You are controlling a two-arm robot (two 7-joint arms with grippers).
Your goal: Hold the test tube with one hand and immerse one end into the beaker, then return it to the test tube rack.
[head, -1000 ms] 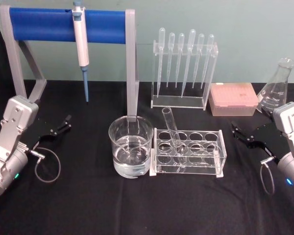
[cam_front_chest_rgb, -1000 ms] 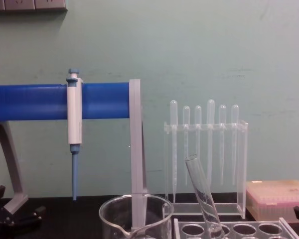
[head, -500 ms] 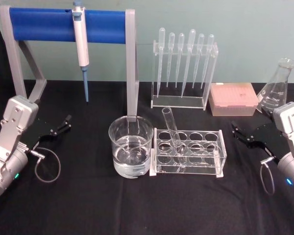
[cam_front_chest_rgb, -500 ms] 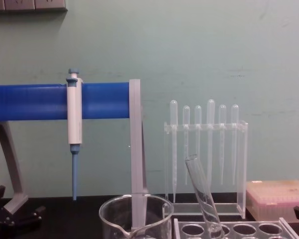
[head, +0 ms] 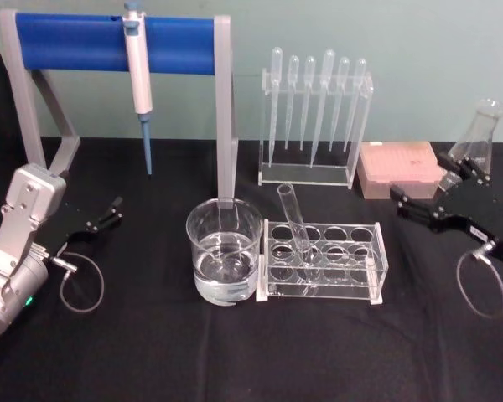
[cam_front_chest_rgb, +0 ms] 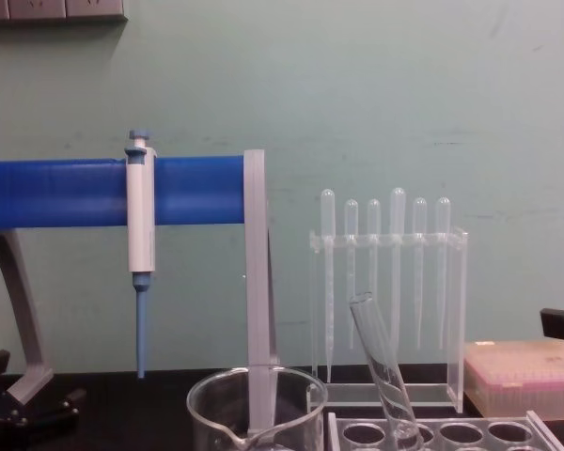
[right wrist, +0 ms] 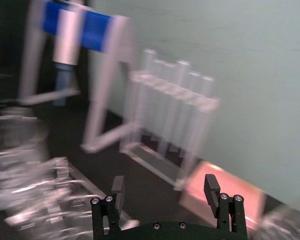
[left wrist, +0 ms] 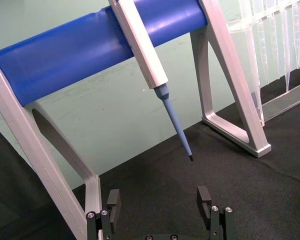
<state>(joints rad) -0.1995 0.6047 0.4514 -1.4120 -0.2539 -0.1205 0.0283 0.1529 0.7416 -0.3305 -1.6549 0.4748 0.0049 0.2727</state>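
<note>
A black table carries everything. The left gripper hangs low near its left edge, fingers apart and empty, and straight ahead of it stands the big blue stand with a white and blue pipette hung on the bar. The right gripper is raised over the table's right side, also spread wide and holding nothing. Behind it sit a pink box and a glass flask, and farther back toward the middle is a clear rack of droppers. Between the two grippers, nearer the right one but well apart from it, is the test tube rack. The beaker, with water in it, touches the rack's left end. The test tube leans in a hole near that end, touched by neither gripper.
</note>
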